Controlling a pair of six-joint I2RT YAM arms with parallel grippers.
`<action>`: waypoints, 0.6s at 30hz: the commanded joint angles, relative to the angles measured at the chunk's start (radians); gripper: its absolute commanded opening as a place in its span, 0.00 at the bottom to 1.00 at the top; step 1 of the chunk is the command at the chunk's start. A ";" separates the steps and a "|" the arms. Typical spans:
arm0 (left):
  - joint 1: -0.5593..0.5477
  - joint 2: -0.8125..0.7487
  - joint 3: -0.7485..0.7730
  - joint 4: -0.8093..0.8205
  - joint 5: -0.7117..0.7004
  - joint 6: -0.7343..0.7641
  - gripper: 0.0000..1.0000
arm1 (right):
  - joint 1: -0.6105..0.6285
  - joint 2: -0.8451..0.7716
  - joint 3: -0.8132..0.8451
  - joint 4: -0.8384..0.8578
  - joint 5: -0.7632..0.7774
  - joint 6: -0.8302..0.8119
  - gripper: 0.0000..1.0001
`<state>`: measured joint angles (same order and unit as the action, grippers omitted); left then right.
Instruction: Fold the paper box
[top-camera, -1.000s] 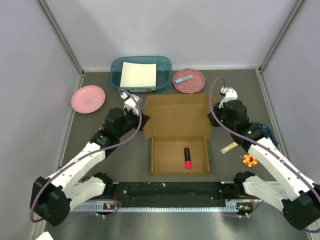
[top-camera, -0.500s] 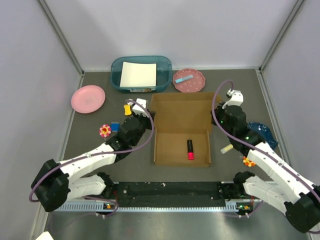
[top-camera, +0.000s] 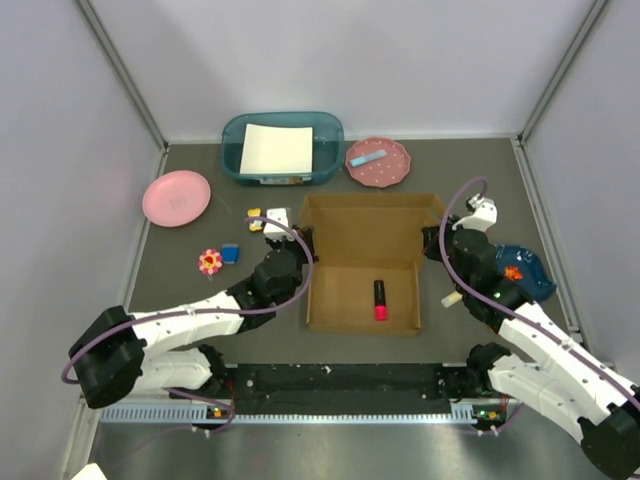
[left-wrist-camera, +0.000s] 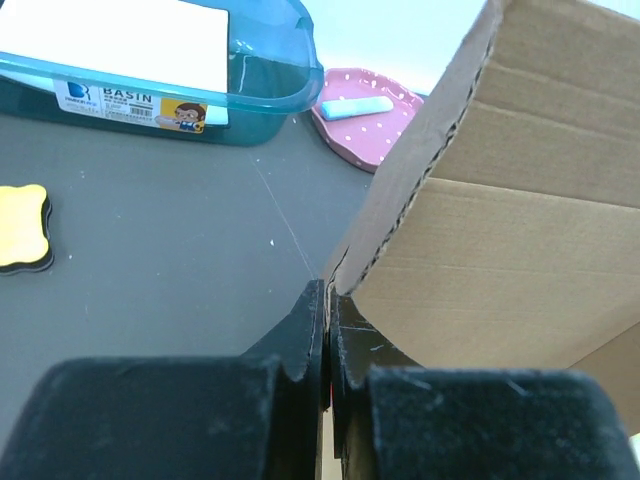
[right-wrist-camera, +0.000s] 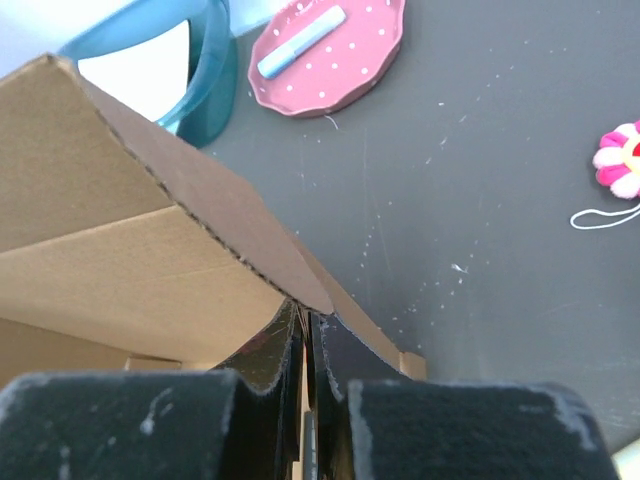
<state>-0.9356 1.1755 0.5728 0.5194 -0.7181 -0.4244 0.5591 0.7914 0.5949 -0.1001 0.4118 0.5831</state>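
Note:
The paper box (top-camera: 363, 240) lies mid-table, a brown cardboard mailer with its shallow tray nearest me and its lid lifted behind. A red and black marker (top-camera: 380, 300) rests in the tray. My left gripper (top-camera: 303, 262) is at the box's left side by the hinge. In the left wrist view the left gripper (left-wrist-camera: 327, 295) is shut on the cardboard edge of the box (left-wrist-camera: 500, 230). At the right side by the hinge, my right gripper (top-camera: 431, 250) pinches the box in the same way. In the right wrist view the right gripper (right-wrist-camera: 305, 320) is shut under the raised flap of the box (right-wrist-camera: 130, 250).
A teal bin (top-camera: 283, 148) with a white sheet stands behind the box, beside a dotted pink plate (top-camera: 378, 161). A plain pink plate (top-camera: 176, 197) is far left. A yellow toy (top-camera: 256, 213), flower toy (top-camera: 209, 262) and blue block (top-camera: 230, 253) lie left; a dark blue object (top-camera: 527, 275) lies right.
Both grippers have stayed at the box's sides. The lid is still standing up, and the box has shifted slightly right.

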 joint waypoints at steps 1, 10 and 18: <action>-0.051 0.003 -0.043 0.086 -0.125 -0.083 0.00 | 0.021 -0.015 -0.067 -0.035 0.038 0.101 0.00; -0.138 0.030 -0.103 0.128 -0.204 -0.140 0.00 | 0.062 -0.072 -0.175 -0.049 0.071 0.170 0.00; -0.186 0.042 -0.149 0.117 -0.247 -0.215 0.00 | 0.090 -0.147 -0.277 -0.114 0.093 0.205 0.00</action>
<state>-1.0851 1.1904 0.4725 0.7002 -0.9722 -0.5583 0.6247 0.6533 0.4191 0.0349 0.4946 0.7475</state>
